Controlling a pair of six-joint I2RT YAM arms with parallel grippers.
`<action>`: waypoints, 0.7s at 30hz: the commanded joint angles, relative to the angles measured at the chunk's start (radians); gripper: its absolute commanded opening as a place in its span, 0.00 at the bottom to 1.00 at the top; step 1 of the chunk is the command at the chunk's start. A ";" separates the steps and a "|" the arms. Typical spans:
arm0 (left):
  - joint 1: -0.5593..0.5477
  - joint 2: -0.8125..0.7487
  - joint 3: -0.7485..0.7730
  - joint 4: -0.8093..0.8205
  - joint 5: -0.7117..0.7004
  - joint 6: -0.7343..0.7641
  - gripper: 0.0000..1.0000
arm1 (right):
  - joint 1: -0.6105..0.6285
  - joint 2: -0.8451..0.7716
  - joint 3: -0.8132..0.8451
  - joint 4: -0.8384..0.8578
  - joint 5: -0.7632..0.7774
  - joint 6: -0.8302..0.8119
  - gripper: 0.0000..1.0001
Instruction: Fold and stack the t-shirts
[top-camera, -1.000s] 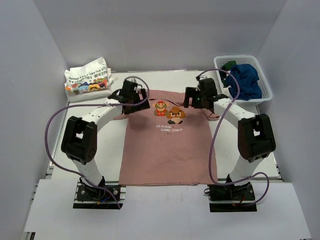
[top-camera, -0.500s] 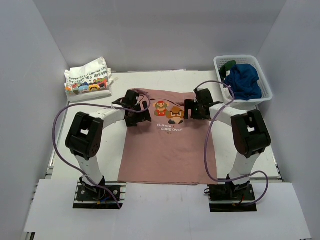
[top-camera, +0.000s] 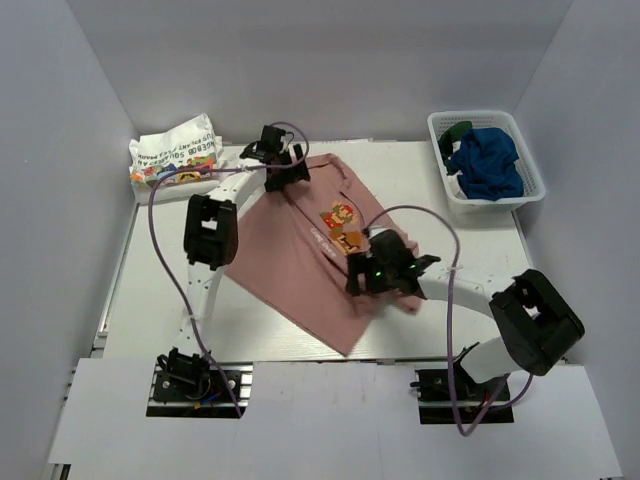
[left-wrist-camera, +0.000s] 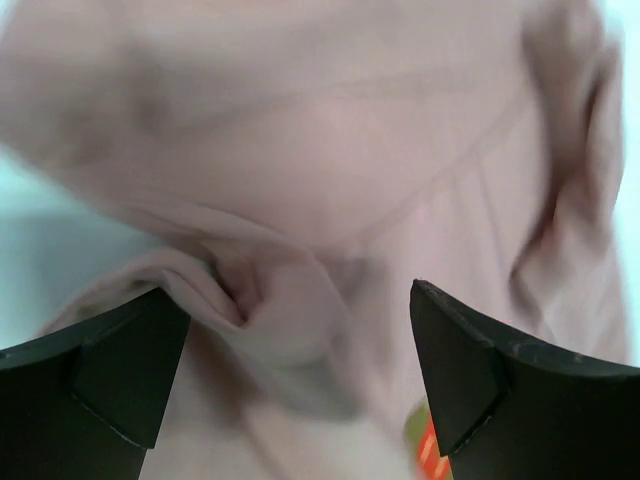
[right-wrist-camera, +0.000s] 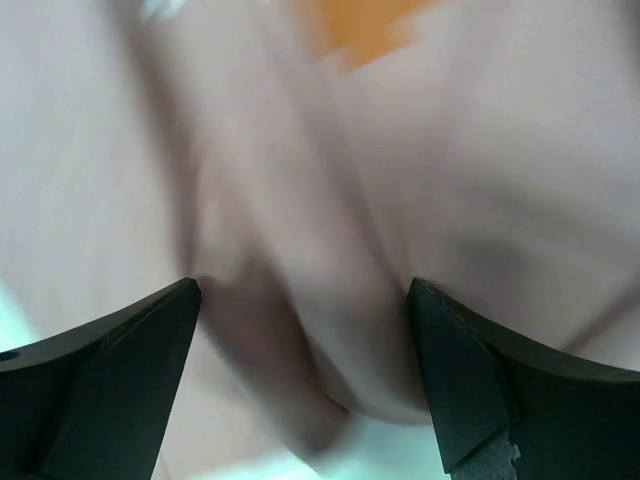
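The dusty pink t-shirt (top-camera: 300, 260) with the game-character print lies face up and skewed diagonally across the table, from far left to near middle. My left gripper (top-camera: 278, 165) is at its far upper end, jaws open over a bunched fold of pink cloth (left-wrist-camera: 330, 180). In the left wrist view that gripper (left-wrist-camera: 295, 380) straddles the fold. My right gripper (top-camera: 372, 275) is at the shirt's near right edge by the print. It is open (right-wrist-camera: 305, 370), with a rounded pink fold (right-wrist-camera: 400, 150) between the fingers.
A white tee with colourful print (top-camera: 175, 160) lies folded at the far left. The white mesh basket (top-camera: 497, 204) at the far right holds a blue tee (top-camera: 490, 160) and a dark green one (top-camera: 458, 130). Purple cables loop off both arms.
The pink shirt has swung from square on the table to a diagonal. My left gripper moved far and slightly right with one shoulder; my right gripper moved near and towards the middle with the other.
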 joint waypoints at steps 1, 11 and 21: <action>0.011 0.137 0.229 -0.061 0.105 0.101 1.00 | 0.207 0.044 0.019 -0.104 -0.192 -0.006 0.90; -0.008 -0.039 0.183 0.019 0.208 0.239 1.00 | 0.430 0.106 0.281 -0.046 -0.194 -0.212 0.90; -0.008 -0.682 -0.689 0.132 0.100 0.098 1.00 | 0.373 0.013 0.294 -0.222 0.241 -0.135 0.90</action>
